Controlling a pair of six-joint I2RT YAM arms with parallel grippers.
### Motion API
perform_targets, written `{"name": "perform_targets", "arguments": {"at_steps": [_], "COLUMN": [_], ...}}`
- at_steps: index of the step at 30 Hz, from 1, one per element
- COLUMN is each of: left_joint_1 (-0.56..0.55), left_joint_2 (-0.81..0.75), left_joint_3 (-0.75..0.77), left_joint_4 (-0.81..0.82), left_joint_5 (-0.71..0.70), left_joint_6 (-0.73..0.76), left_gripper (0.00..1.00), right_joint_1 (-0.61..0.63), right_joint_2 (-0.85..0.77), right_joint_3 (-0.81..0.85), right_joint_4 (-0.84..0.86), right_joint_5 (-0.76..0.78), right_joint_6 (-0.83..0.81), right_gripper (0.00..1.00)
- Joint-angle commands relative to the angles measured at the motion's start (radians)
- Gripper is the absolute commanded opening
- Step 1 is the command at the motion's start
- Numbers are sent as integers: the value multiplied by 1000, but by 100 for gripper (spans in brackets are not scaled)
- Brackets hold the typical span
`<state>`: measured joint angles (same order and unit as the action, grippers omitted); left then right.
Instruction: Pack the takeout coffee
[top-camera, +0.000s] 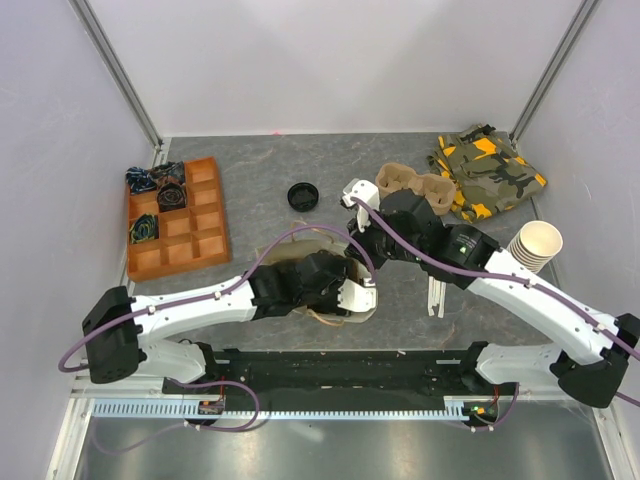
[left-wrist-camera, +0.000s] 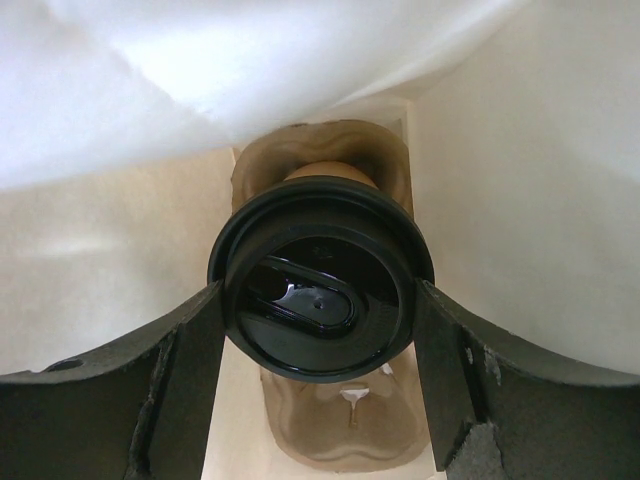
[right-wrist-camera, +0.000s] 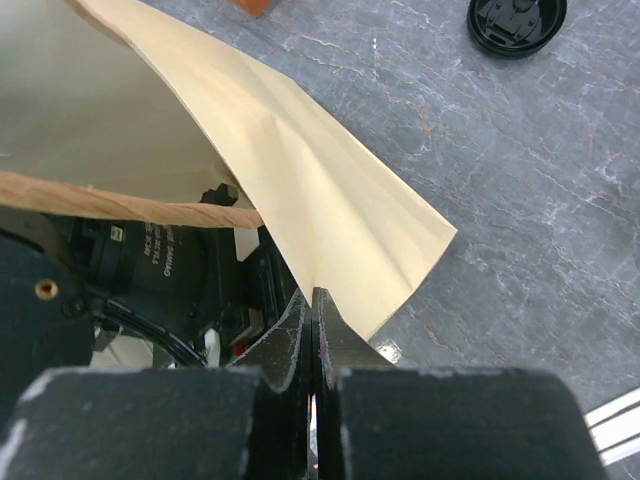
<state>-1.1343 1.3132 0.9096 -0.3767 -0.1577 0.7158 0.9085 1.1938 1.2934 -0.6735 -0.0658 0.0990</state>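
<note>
The left gripper (left-wrist-camera: 318, 335) squeezed the small brown paper cup with the round black lid (left-wrist-camera: 318, 275) from both sides, inside the tan paper bag (right-wrist-camera: 320, 200), over a brown cardboard cup tray (left-wrist-camera: 340, 445). The right gripper (right-wrist-camera: 314, 305) pinched the bag's edge above the grey table (right-wrist-camera: 520, 200)

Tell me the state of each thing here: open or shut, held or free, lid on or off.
paper bag: open, edge pinched.
takeout coffee: lid on, held inside the paper bag.
left gripper: shut on the takeout coffee.
right gripper: shut on the paper bag's edge.
loose black lid: free on the table, no cup.
stack of paper cups: lidless, untouched.
</note>
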Motion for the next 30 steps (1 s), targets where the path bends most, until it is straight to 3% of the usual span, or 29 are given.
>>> {"name": "perform_targets", "arguments": {"at_steps": [1, 19, 30], "left_joint_1": [-1, 76, 136], "left_joint_2": [40, 75, 116], "left_joint_3": [29, 216, 167], "left_joint_4": [-112, -367, -294], "left_joint_5": [13, 150, 211], "left_joint_6": [88, 218, 252], "left_gripper": [14, 19, 20], "right_joint_1": [-13, -57, -76], "right_joint_2": [27, 118, 150], "right_joint_3": [58, 162, 172], "right_joint_4": [8, -54, -51], "right_joint_5": [-66, -149, -195], "right_joint_6": [24, -15, -19], "right_gripper": [0, 0, 0]}}
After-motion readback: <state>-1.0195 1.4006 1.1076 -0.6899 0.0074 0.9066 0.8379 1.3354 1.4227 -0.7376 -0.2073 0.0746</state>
